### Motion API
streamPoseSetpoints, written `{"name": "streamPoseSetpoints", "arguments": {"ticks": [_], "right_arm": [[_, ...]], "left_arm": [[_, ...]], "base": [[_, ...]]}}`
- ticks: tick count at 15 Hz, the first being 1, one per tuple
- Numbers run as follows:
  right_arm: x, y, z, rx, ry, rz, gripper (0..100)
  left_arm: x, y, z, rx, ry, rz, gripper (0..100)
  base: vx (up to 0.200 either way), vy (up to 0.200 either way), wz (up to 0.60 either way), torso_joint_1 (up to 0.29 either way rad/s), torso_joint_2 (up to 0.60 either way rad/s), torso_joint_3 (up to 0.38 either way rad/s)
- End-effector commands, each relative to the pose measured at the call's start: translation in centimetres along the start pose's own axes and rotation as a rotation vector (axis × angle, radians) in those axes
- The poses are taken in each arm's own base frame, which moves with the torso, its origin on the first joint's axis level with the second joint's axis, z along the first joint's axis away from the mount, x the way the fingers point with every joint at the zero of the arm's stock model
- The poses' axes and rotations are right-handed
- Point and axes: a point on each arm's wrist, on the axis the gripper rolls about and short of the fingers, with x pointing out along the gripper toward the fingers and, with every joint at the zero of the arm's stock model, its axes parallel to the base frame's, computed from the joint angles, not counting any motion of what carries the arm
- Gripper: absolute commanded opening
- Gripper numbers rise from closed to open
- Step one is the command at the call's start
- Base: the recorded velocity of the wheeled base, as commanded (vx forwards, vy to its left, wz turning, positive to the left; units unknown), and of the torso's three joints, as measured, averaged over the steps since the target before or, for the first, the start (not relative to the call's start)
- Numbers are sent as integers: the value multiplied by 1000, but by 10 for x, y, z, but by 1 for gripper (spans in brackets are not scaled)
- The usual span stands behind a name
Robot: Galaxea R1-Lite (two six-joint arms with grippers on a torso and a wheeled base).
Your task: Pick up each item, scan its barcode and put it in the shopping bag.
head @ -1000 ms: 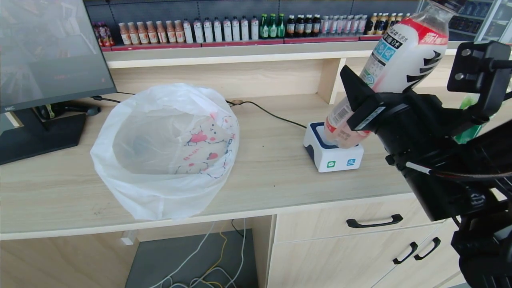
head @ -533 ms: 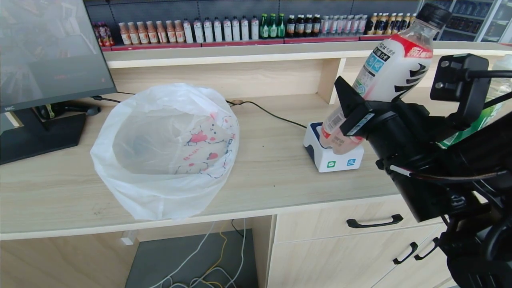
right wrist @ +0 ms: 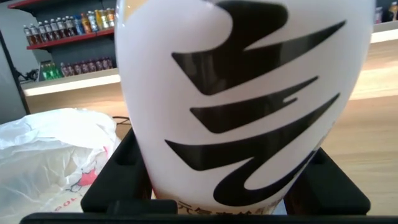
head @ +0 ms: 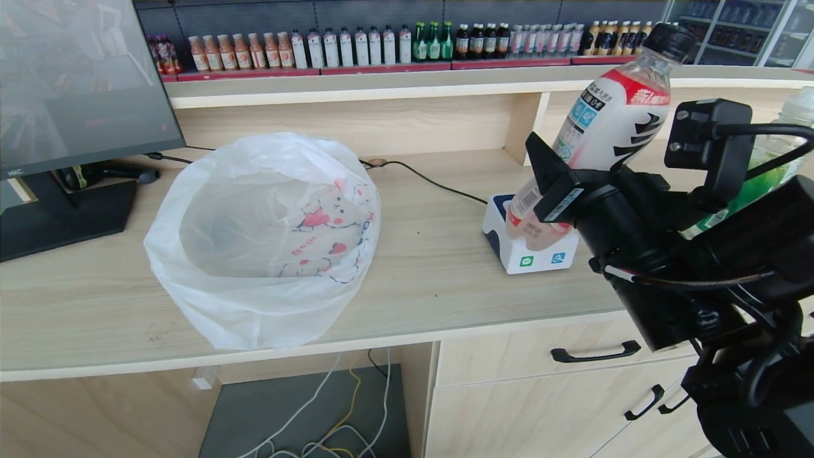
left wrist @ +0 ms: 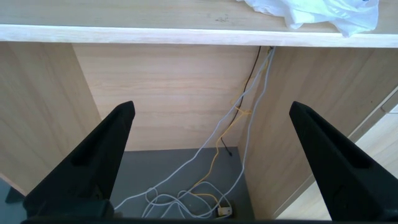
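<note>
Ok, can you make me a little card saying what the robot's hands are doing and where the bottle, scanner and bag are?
Right gripper: shut on the bottle, holding it tilted
Bottle: white label, dark cap, bottom end over the scanner
Scanner: small white box on the counter
Shopping bag: open, on the counter, to the scanner's left
Left gripper: open, empty, down below the counter edge

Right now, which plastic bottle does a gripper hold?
The white-labelled, black-capped bottle, in the right gripper over the white scanner; the green bottle is behind, unheld.
</note>
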Motion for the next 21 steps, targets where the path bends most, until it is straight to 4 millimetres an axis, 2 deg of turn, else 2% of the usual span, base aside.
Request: {"name": "streamPoseSetpoints", "arguments": {"ticks": [1, 4, 7, 21], "right_arm": [[1, 0, -3, -3, 4, -1, 0], [3, -3, -6, -4, 6, 18, 0], [8, -17, -5, -24, -5, 16, 0], [7, -15, -7, -32, 1, 45, 0]], "left_arm": [[0, 0, 0, -1, 0, 0, 100], [0, 0, 0, -7, 0, 2, 100], [0, 0, 0, -13, 0, 0, 100], [0, 0, 0, -16, 0, 0, 100]], "base": [[0, 0, 0, 0, 0, 0], [0, 0, 0, 0, 0, 0], [0, 200, 0, 1, 4, 1], [0, 200, 0, 3, 3, 3]]}}
